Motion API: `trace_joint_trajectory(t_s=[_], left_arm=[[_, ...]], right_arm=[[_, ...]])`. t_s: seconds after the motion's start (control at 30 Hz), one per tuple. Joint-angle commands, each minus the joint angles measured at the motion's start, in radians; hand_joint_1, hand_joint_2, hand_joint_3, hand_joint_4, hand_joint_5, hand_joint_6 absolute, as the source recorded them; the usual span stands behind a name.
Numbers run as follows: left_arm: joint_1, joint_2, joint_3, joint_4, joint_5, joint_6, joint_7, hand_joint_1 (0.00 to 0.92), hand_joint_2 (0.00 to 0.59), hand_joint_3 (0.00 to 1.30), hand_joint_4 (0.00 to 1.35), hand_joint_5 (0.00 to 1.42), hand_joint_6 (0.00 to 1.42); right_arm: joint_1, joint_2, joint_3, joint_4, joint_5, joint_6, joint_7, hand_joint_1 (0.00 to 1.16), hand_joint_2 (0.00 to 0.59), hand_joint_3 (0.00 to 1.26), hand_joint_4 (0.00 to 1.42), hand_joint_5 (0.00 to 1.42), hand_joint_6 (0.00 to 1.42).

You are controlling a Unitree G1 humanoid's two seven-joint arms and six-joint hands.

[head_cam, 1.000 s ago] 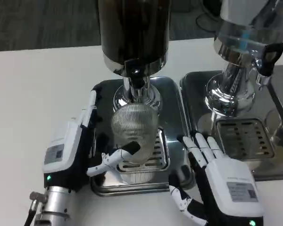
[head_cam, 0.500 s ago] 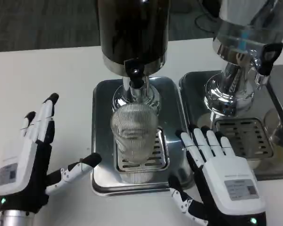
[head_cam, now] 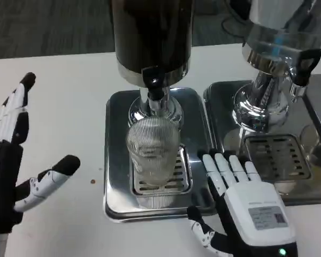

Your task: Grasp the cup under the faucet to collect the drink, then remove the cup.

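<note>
A clear ribbed cup stands on a shiny silver tray, beneath a dark dispenser, on a white surface.

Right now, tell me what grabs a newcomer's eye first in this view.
The ribbed clear cup stands alone on the drip grate, under the faucet of the dark dispenser, with no hand on it. The left hand hangs open far left; the right hand rests spread beside the steel tray.

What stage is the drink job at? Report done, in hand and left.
Done: the ribbed cup stands on the drip grate under the dark dispenser's faucet. In hand: nothing; left hand and right hand are open beside it. Left: grasping, filling, removing.
</note>
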Motion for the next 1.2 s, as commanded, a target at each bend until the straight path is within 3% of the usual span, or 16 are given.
trace_joint_trajectory(t_s=[0.03, 0.3, 0.57, 0.77, 1.2], left_arm=[[-0.021, -0.003, 0.016, -0.032, -0.130, -0.073, -0.132, 0.000, 0.105, 0.00, 0.00, 0.04, 0.01], [-0.035, 0.015, 0.003, -0.119, -0.414, -0.047, -0.495, 0.000, 0.117, 0.00, 0.00, 0.06, 0.05], [-0.077, -0.005, 0.012, -0.191, -0.641, 0.071, -0.809, 0.000, 0.112, 0.03, 0.00, 0.13, 0.10], [-0.101, -0.032, 0.040, -0.208, -0.695, 0.112, -0.920, 0.000, 0.112, 0.06, 0.00, 0.15, 0.12], [-0.167, -0.108, 0.050, -0.184, -0.636, 0.166, -1.015, 0.000, 0.113, 0.10, 0.00, 0.18, 0.16]], right_arm=[[-0.005, 0.004, -0.005, 0.007, 0.005, 0.001, -0.011, 0.40, 0.419, 0.00, 0.00, 0.00, 0.00], [-0.009, 0.018, -0.009, 0.017, 0.017, 0.004, -0.009, 0.40, 0.419, 0.00, 0.00, 0.00, 0.00], [-0.009, 0.027, -0.005, 0.020, 0.019, 0.008, -0.008, 0.40, 0.419, 0.00, 0.00, 0.00, 0.00], [0.003, 0.054, 0.016, 0.031, 0.016, 0.021, -0.025, 0.40, 0.419, 0.00, 0.00, 0.00, 0.00], [0.002, 0.059, 0.014, 0.040, 0.032, 0.024, -0.038, 0.39, 0.419, 0.00, 0.00, 0.00, 0.00]])
